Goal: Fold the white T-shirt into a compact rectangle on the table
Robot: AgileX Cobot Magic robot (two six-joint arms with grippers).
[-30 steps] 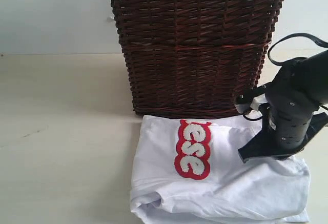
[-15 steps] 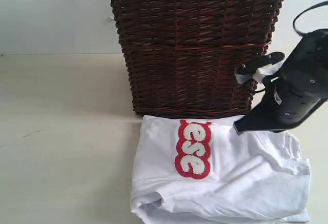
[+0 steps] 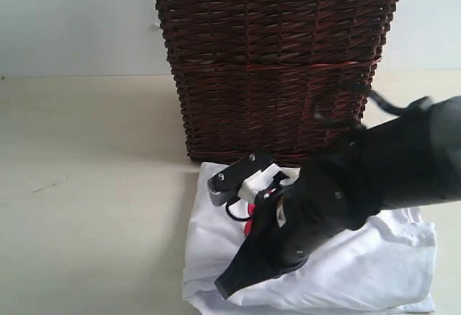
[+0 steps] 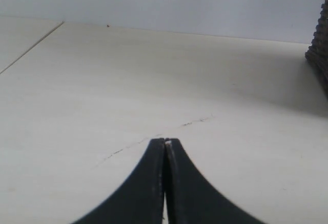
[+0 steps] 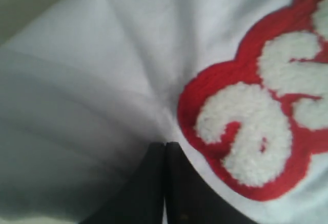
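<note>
The white T-shirt point(image 3: 378, 264) lies folded and bunched on the table point(image 3: 86, 185) in front of the basket. My right gripper point(image 3: 225, 287) reaches across it from the right and is shut, its tip at the shirt's near left edge. The arm hides most of the red-outlined lettering in the exterior view. In the right wrist view the shut right gripper point(image 5: 165, 144) sits on or just above creased white cloth point(image 5: 102, 55), beside the fuzzy lettering point(image 5: 256, 111); nothing shows between the jaws. My left gripper point(image 4: 165, 141) is shut over bare table point(image 4: 102, 80), away from the shirt.
A dark brown wicker basket point(image 3: 274, 63) with white lace trim stands right behind the shirt; its edge shows in the left wrist view point(image 4: 320, 44). A pale wall point(image 3: 72, 19) rises behind the table. Bare table stretches to the left of the shirt.
My right arm has swung from the shirt's right side, near the basket, down and leftward across the shirt, and now covers the lettering. The gripper stayed shut. The shirt has barely shifted.
</note>
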